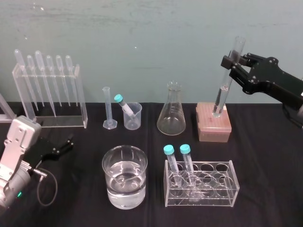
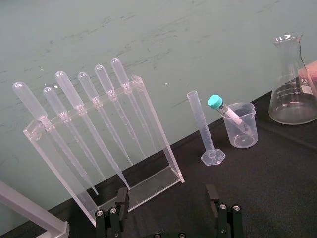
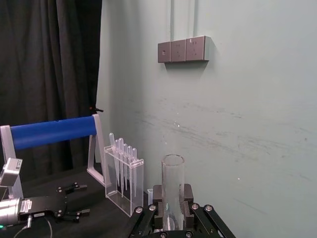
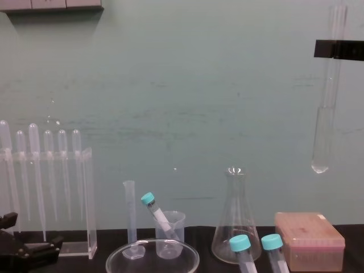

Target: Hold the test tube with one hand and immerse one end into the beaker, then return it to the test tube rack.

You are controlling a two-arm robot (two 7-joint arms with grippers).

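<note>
We see the right gripper (image 1: 233, 64) up at the far right of the table, its black fingers clamped on the long, slim, clear glass test tube (image 1: 227, 80) a little below the tube's open mouth. The tube hangs nearly upright, its top leaning slightly toward the robot's right. In the chest view the rounded lower end of the test tube (image 4: 325, 131) hangs in the air above the low pinkish-orange rectangular box, well apart from it. In the head view that same end lines up over the top face of the box (image 1: 213, 128). The right wrist view looks along the tube (image 3: 172, 181), with the right gripper (image 3: 172, 198) pressed against it from both sides.

The wide clear glass beaker (image 1: 142, 163), partly filled with clear liquid, stands near the front middle of the black-clothed table (image 1: 265, 179), well apart from the tube. A clear glass conical flask (image 1: 171, 113) stands just beside the pinkish box, on its left. In front of that box sits a clear acrylic rack (image 1: 227, 189) holding two teal-capped tubes (image 1: 171, 158).

The left gripper (image 1: 67, 144) sits low at the left of the table, idle, its fingers spread apart and holding nothing. Its wrist view shows the left gripper (image 2: 166, 198) facing a tall clear acrylic stand of pipettes (image 2: 158, 134), a thin graduated cylinder (image 2: 203, 126) and a small clear plastic beaker (image 2: 247, 134).
</note>
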